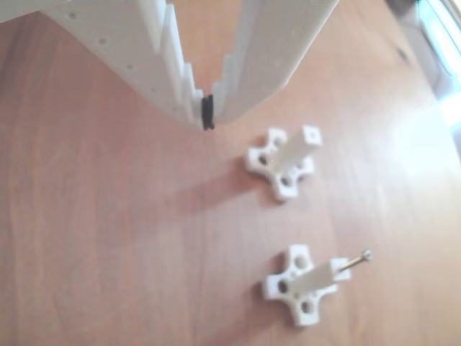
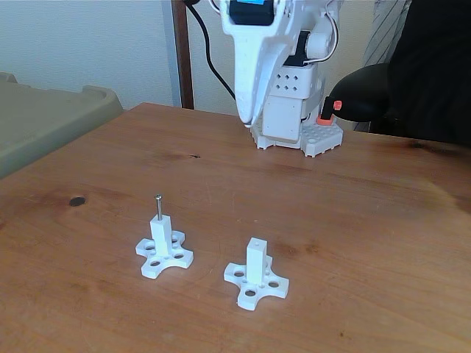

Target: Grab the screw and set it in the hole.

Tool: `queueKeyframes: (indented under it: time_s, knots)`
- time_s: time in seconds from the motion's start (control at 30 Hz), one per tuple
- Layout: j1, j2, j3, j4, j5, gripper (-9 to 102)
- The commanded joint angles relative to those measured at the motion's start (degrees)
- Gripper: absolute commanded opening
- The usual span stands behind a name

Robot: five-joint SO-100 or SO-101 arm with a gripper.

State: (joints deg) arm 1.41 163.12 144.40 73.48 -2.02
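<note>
The thin silver screw (image 2: 158, 206) stands upright in the top of the left white post (image 2: 160, 234) in the fixed view. In the other view the screw (image 1: 355, 261) sticks out of the end of the lower post (image 1: 317, 276). The second post (image 2: 256, 259) has a bare end face, where the tiny hole (image 1: 311, 135) shows empty. My white gripper (image 2: 247, 121) hangs high over the table's far side, well away from both posts. Its toothed fingers (image 1: 176, 65) meet at the tips, shut, with a black pad at the gripper's (image 1: 207, 115) tip and nothing held.
The wooden table (image 2: 353, 213) carries a small dark spot (image 2: 76, 201) at the left. A black tool with an orange button (image 2: 353, 103) lies by the arm's base. A grey-green bin (image 2: 44, 121) stands off the left edge; a dark sleeve (image 2: 438, 66) shows at the right.
</note>
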Motion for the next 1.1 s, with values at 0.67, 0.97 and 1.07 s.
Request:
queueKeyframes:
  time_s: [0.67, 0.97, 1.07]
  knots:
    - [2.1, -34.7, -33.0, 2.5, 3.3, 13]
    - [4.0, -44.9, -41.9, 3.8, 3.7, 15]
    - [4.4, -47.9, -43.9, 3.8, 3.9, 15]
